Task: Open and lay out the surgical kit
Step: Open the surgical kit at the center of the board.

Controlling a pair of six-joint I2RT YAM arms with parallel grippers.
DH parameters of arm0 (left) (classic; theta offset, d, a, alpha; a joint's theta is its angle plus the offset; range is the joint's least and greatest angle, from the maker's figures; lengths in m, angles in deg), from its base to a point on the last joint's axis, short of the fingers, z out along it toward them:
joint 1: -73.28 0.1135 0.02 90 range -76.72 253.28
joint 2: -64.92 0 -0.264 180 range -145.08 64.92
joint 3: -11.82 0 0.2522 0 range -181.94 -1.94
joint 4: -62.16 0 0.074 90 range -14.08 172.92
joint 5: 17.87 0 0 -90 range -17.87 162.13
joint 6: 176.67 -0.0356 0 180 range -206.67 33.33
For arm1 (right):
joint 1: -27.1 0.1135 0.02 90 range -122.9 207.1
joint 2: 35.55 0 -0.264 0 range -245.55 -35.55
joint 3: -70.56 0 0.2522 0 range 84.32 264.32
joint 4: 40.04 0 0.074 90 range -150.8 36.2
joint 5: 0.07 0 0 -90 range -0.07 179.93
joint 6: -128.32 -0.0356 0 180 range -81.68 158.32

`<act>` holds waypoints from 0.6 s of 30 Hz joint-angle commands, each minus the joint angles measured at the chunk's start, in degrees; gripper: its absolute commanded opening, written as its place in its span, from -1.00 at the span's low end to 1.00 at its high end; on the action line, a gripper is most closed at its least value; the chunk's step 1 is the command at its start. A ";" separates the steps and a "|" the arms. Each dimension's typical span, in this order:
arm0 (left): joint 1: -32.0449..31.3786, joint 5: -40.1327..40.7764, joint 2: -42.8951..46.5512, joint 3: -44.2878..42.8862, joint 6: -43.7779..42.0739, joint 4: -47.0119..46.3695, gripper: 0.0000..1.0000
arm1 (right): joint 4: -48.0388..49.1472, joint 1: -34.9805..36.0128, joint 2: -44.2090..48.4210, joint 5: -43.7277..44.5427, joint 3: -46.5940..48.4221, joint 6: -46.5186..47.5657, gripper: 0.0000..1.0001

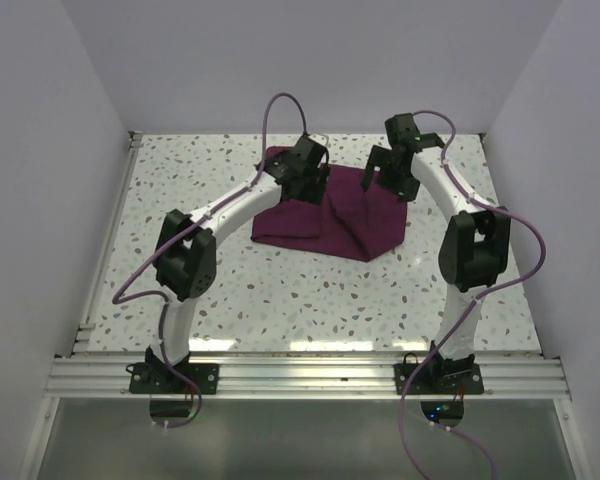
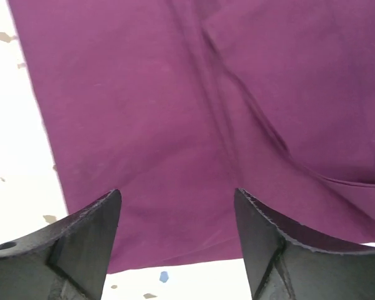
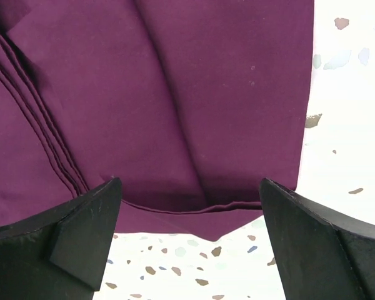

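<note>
Two arms: bases at the near edge, both reaching forward over table (image 1: 280,300).
Left gripper (image 2: 176,195): jaws apart, nothing between, over cloth's left part.
Right gripper (image 3: 190,184): jaws wide apart, empty, over cloth's right corner.
Cloth (image 1: 330,215): folded, mid-far table; far edge partly hidden behind both grippers.

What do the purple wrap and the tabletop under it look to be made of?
Purple wrap: woven cloth, matte, judging by its soft folds, creases and what looks like a stitched hem. Tabletop: hard, pale, speckled surface, like terrazzo stone or a printed laminate; the pictures cannot settle which.
</note>
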 commanded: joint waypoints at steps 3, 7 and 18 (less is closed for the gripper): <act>-3.30 1.92 -6.19 -4.35 -0.37 2.07 0.43 | 1.14 -0.04 4.89 0.04 -3.23 0.11 0.90; -4.53 1.83 -9.18 -4.09 -0.10 2.16 0.40 | 0.97 -0.04 7.09 1.26 -6.40 0.73 0.90; -4.97 4.46 -13.76 -3.29 1.22 3.65 -0.42 | -1.50 -0.03 8.50 4.43 -8.25 2.14 0.90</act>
